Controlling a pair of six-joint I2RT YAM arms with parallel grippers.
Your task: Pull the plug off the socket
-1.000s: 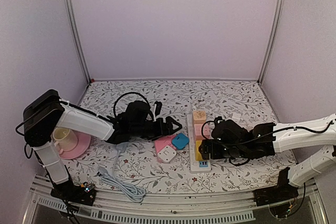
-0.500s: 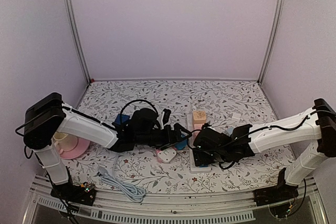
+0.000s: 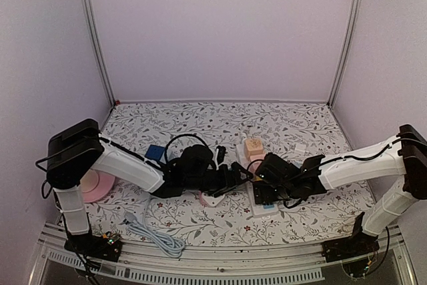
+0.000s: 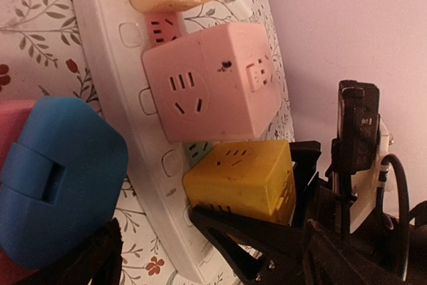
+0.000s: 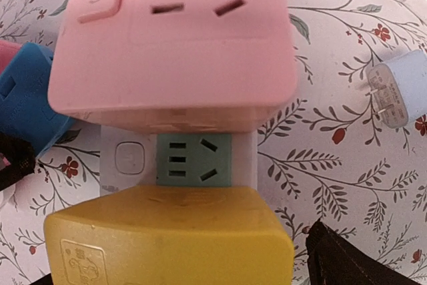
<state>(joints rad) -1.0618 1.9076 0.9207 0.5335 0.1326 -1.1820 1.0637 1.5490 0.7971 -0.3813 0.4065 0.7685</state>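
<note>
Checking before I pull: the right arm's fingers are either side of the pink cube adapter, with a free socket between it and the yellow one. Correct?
Not quite. The right arm's fingers sit either side of the yellow cube adapter, not the pink cube adapter; the left wrist view shows this. A free socket does lie between the two.

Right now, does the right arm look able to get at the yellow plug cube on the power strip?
Likely yes: the right gripper has its fingers on either side of the yellow plug cube, and a free socket separates it from the pink cube.
</note>
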